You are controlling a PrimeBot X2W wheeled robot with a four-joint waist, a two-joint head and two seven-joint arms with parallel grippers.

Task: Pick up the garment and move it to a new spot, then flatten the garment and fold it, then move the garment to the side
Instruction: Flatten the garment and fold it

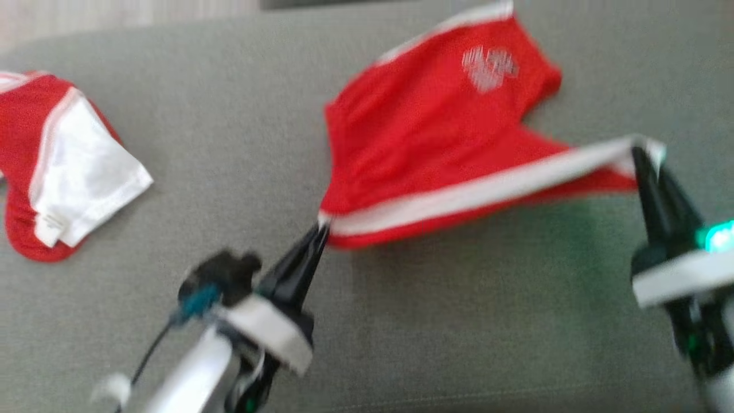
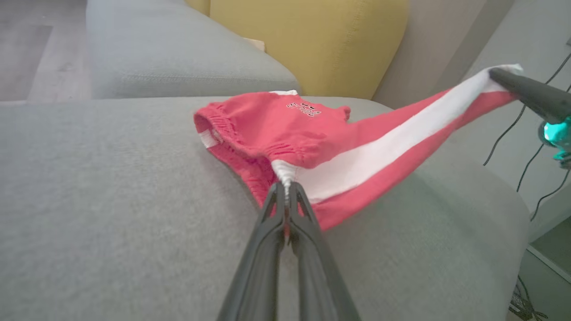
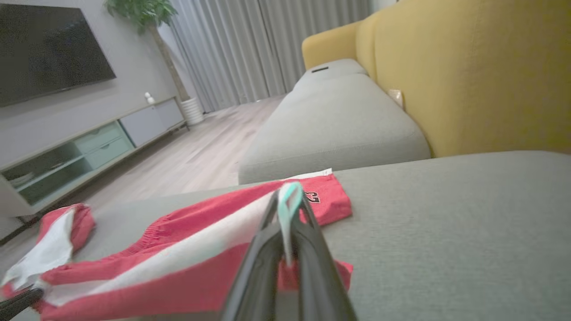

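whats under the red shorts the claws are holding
Grey sofa cushion shows beneath the red shorts, whose striped edge is stretched above it between left claw and right claw. Anything under the resting far part is covered.

Garment (image 1: pixel 436 132) strung between left gripper (image 1: pixel 321 229) and right gripper (image 1: pixel 639 155), bulk beyond both on seat cushion (image 1: pixel 229 143); second garment (image 1: pixel 57 166) well left of left gripper.

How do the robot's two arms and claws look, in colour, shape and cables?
Each claw has two long, tapering black fingers. The left claw has a white band at its wrist, a silvery forearm, a black block with a teal part and a thin black cable. The right claw has a white band too and a glowing teal light.
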